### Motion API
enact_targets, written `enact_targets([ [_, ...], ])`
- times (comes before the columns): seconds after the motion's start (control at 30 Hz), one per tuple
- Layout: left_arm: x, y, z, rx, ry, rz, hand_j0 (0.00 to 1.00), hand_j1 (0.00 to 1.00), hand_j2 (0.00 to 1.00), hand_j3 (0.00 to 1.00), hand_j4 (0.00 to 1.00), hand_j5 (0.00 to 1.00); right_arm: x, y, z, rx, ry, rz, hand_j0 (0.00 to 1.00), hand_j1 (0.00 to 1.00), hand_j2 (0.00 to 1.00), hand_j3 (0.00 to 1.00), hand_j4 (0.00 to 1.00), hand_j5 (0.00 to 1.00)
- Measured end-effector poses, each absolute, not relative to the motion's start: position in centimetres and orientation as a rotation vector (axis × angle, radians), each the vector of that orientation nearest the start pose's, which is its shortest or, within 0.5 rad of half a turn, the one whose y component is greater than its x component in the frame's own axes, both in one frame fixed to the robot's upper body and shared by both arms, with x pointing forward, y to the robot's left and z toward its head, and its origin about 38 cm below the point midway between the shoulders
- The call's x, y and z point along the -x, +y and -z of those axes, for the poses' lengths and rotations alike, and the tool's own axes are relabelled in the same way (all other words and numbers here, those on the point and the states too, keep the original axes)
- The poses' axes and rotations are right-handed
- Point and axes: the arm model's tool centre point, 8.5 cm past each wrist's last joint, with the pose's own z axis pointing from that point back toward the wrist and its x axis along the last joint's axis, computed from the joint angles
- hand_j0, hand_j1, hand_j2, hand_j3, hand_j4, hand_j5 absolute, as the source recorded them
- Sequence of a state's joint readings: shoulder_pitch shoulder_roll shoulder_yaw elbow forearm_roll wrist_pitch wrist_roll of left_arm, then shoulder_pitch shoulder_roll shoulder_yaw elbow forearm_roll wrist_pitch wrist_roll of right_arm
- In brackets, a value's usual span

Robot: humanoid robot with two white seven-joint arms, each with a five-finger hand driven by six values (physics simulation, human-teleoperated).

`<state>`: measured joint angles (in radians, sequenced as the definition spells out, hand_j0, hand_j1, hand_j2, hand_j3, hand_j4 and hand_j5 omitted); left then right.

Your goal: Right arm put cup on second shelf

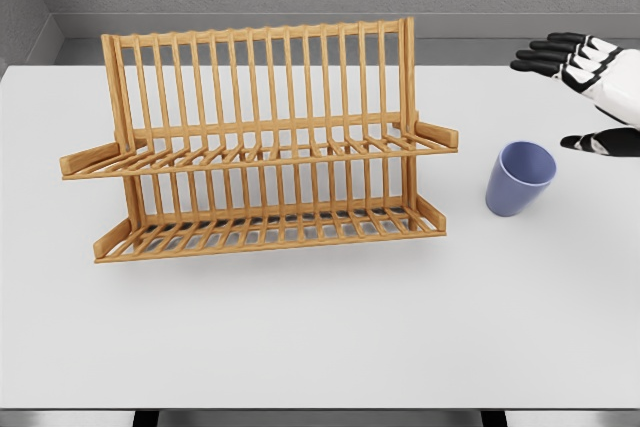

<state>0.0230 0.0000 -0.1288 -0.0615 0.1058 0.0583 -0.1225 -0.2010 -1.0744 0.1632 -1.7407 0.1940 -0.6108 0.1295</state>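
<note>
Warm slatted wood forms the rack (260, 147), the cup (519, 178) is matt blue, the table (320, 337) smooth white.

Right hand (590, 82) — wrist, arm off-frame.

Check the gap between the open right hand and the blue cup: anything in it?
Nothing. In the head view only bare white table separates the right hand from the blue-violet plastic cup.

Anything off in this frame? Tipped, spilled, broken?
Nothing stands out. The blue cup stands upright on the white table, to the right of the wooden dish rack, apart from it. The rack's two shelves look intact and hold nothing. The right hand is open beside the cup, not touching.
</note>
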Motion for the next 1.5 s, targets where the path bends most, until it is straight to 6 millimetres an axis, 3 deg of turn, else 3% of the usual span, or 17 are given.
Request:
enact_targets([
  [0.17, 0.0, 25.9, 26.3, 0.042, 0.022, 0.021, 1.00, 1.00, 1.00, 1.00, 1.00, 1.00, -35.3, -36.9, -30.0, 0.597, -1.882, -1.699, 1.00, 1.00, 1.00, 1.00, 1.00, 1.00],
  [0.33, 0.0, 25.9, 26.3, 0.042, 0.022, 0.021, 1.00, 1.00, 1.00, 1.00, 1.00, 1.00, -36.0, -37.3, -32.3, 0.615, -1.615, -1.962, 1.00, 1.00, 1.00, 1.00, 1.00, 1.00],
  [0.43, 0.0, 25.9, 26.3, 0.042, 0.022, 0.021, 1.00, 1.00, 1.00, 1.00, 1.00, 1.00, -36.2, -37.5, -32.5, 0.611, -1.528, -2.023, 1.00, 1.00, 1.00, 1.00, 1.00, 1.00],
  [0.47, 0.0, 25.9, 26.3, 0.042, 0.022, 0.021, 1.00, 1.00, 1.00, 1.00, 1.00, 1.00, -36.6, -37.4, -33.8, 0.644, -1.534, -2.035, 1.00, 1.00, 1.00, 1.00, 1.00, 1.00],
  [0.53, 0.0, 25.9, 26.3, 0.042, 0.023, 0.021, 1.00, 1.00, 1.00, 1.00, 1.00, 1.00, -37.9, -36.8, -34.3, 0.642, -1.526, -2.053, 1.00, 1.00, 1.00, 1.00, 1.00, 1.00],
  [0.7, 0.0, 25.9, 26.3, 0.042, 0.023, 0.021, 1.00, 1.00, 1.00, 1.00, 1.00, 1.00, -39.6, -36.7, -28.7, 0.471, -1.395, -2.065, 1.00, 1.00, 1.00, 1.00, 1.00, 1.00],
  [0.83, 0.0, 25.9, 26.3, 0.042, 0.022, 0.021, 1.00, 1.00, 1.00, 1.00, 1.00, 1.00, -39.9, -37.3, -26.0, 0.407, -1.325, -2.054, 1.00, 1.00, 1.00, 1.00, 1.00, 1.00],
  [1.07, 0.0, 25.9, 26.3, 0.042, 0.023, 0.021, 1.00, 1.00, 1.00, 1.00, 1.00, 1.00, -41.1, -37.5, -25.6, 0.401, -1.302, -2.043, 1.00, 1.00, 1.00, 1.00, 1.00, 1.00],
  [1.5, 0.0, 25.9, 26.3, 0.042, 0.023, 0.021, 1.00, 1.00, 1.00, 1.00, 1.00, 1.00, -42.5, -37.5, -22.2, 0.343, -1.230, -2.023, 1.00, 1.00, 1.00, 1.00, 1.00, 1.00],
])
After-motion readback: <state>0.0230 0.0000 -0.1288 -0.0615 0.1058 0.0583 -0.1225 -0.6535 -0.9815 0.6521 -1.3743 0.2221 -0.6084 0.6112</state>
